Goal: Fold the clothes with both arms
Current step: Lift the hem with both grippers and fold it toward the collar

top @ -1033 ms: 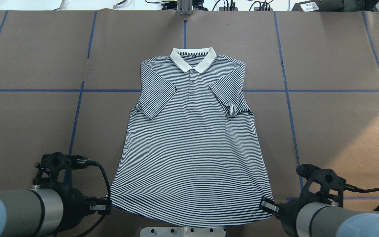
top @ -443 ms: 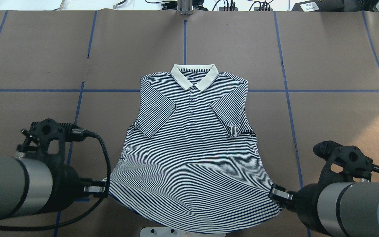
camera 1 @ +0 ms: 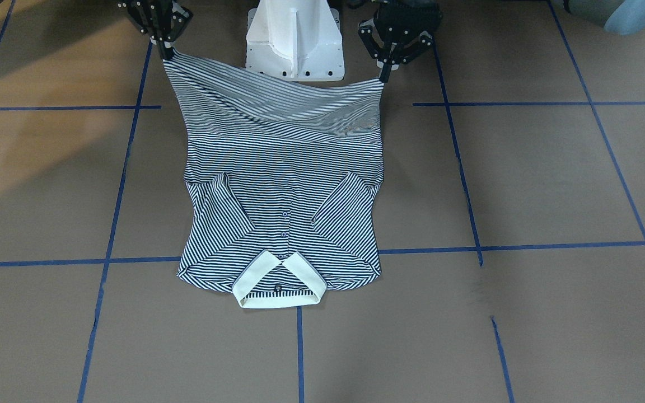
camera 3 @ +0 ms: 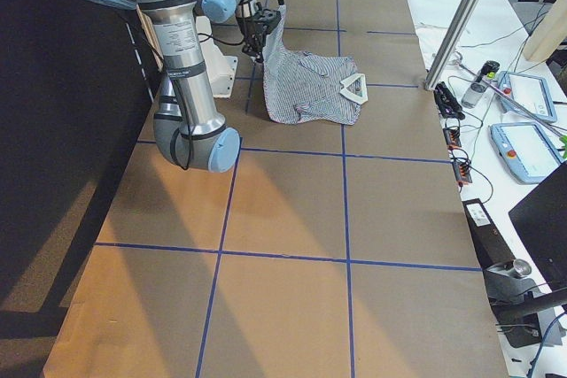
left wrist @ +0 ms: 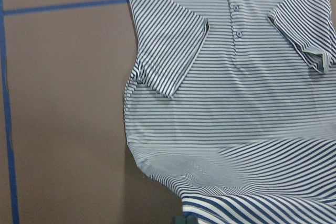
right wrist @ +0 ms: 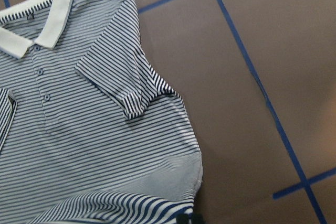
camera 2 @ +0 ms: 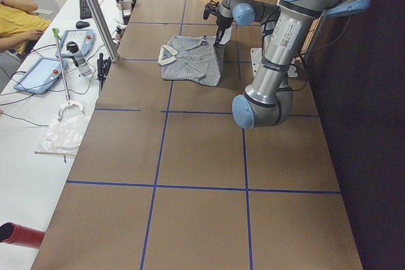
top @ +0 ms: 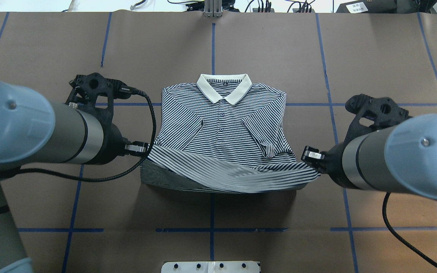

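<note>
1. Already both sleeves (top: 182, 121) lie folded in across the chest of the shirt (top: 222, 113). It lies face up in the middle of the table (top: 374, 57), collar (top: 224, 85) away from the robot.
2. The left gripper (top: 142, 148) is pinched on one hem corner and the right gripper (top: 311, 155) on the other. The hem (top: 233, 176) hangs raised between them, over the shirt's lower half.
3. The bottom-to-top fold looks to be in hand, roughly half over.
4. Left to do: carry the hem to the shoulders, lay it flat and let go. A further fold may follow.
</note>
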Available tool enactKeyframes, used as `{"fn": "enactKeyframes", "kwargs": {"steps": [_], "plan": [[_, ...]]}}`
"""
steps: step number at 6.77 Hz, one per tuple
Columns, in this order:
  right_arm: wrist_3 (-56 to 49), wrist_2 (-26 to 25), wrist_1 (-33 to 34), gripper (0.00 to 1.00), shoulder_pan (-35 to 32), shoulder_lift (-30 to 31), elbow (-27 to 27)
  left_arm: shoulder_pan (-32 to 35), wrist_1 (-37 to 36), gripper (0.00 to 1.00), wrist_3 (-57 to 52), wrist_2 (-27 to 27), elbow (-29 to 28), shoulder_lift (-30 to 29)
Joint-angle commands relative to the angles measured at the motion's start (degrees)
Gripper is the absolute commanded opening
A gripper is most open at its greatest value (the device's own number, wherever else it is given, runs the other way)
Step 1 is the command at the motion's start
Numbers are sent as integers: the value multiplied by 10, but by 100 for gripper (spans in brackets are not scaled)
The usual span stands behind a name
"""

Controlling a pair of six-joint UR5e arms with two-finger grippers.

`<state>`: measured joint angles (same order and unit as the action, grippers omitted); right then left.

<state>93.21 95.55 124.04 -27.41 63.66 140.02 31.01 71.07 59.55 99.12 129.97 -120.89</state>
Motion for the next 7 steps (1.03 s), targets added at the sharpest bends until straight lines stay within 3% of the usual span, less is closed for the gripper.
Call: {"fn": "enactKeyframes", "kwargs": {"steps": [1, 4, 7], "plan": [[-26, 11, -109, 0, -70, -17, -124, 60, 76, 0, -42, 2, -90, -8], [-63, 11, -256, 0, -133, -62, -320, 105, 204, 0, -64, -1, -262, -52], [-73, 9, -402, 0, -148, -77, -493, 113, 353, 0, -68, -5, -439, -81]]}}
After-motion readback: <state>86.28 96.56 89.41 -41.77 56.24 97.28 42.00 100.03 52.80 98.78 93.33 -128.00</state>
